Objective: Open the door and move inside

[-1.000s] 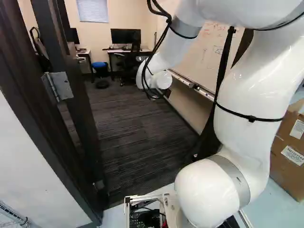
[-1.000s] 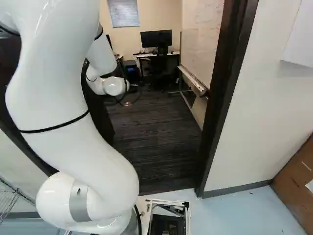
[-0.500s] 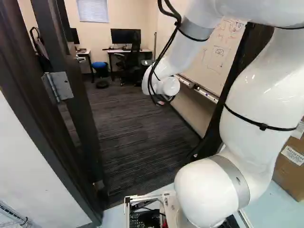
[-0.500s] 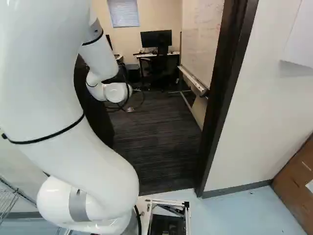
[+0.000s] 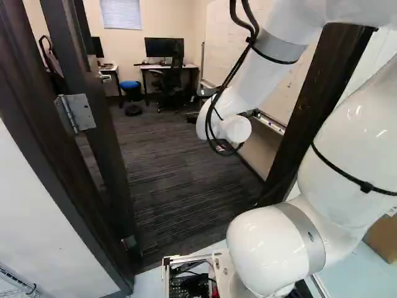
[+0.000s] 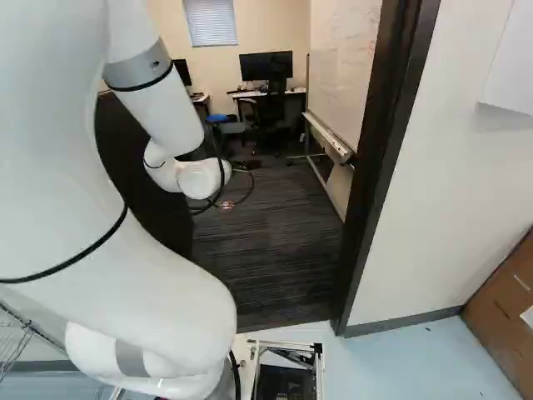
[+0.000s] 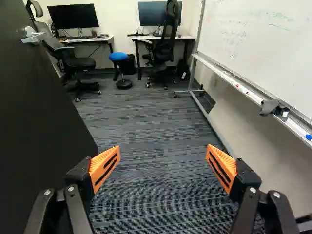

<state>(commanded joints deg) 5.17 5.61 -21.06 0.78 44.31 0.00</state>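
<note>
White arm [image 6: 154,300] left of doorframe [image 6: 383,158]; likely chair [image 6: 268,112] at desk [image 6: 294,92].

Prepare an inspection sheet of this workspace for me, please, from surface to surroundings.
Surface: dark striped carpet inside; pale blue floor outside the doorway.
Job's things: dark flat door stands open; its silver lever handle is ungripped.
Clutter: brown cardboard box, partly hidden, at the right of the left base view.
Grippers: black two-fingered hand with orange pads, open, nothing held.
Cables: black cables loop along the white jointed arm.
Surroundings: white wheeled whiteboard, black flat monitors on desks, blue-topped round stool.
</note>
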